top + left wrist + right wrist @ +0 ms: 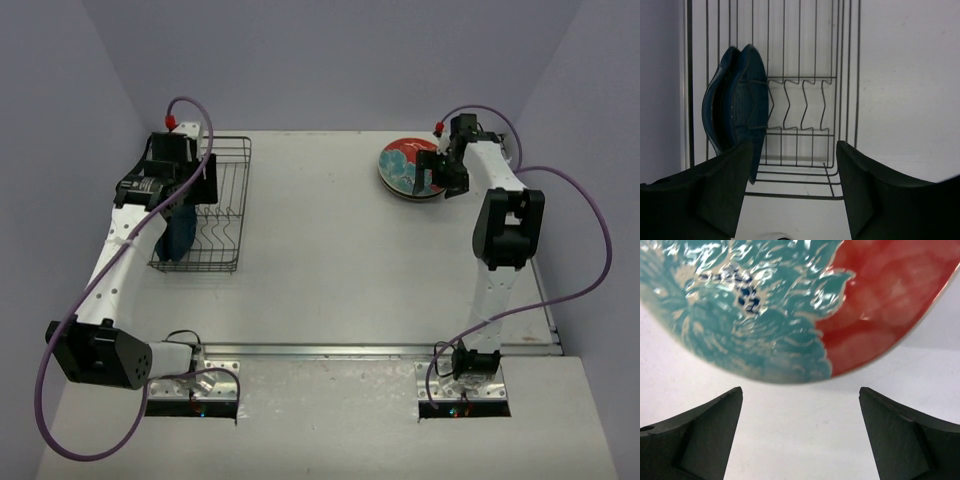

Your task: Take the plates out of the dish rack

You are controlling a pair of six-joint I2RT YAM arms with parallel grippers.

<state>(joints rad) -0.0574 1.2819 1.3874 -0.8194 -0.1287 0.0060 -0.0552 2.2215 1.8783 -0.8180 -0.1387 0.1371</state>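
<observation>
The dish rack [225, 215] is positioned at left, with two dark blue plates [735, 112] stood upright inside. A red floral plate [790, 305] is laid flat far right. The left gripper [794, 150] is partly open and the right gripper [800, 392] is opened wide; nothing is gripped.

From above, the left arm [150, 215] covers the left side of the dish rack [225, 210]. Only a blue patch of the dark plates [180, 240] inside it shows. In the left wrist view the rack runs off the top edge. The rear plate sits mostly behind the front one, and the lower rims partly disappear behind a finger [715, 195] of the left gripper [795, 150]. Well right of the rack, the red plate [405, 165] has its right rim under the right gripper [430, 175]. A second rim shows beneath it, so it is a stack, not one plate.
</observation>
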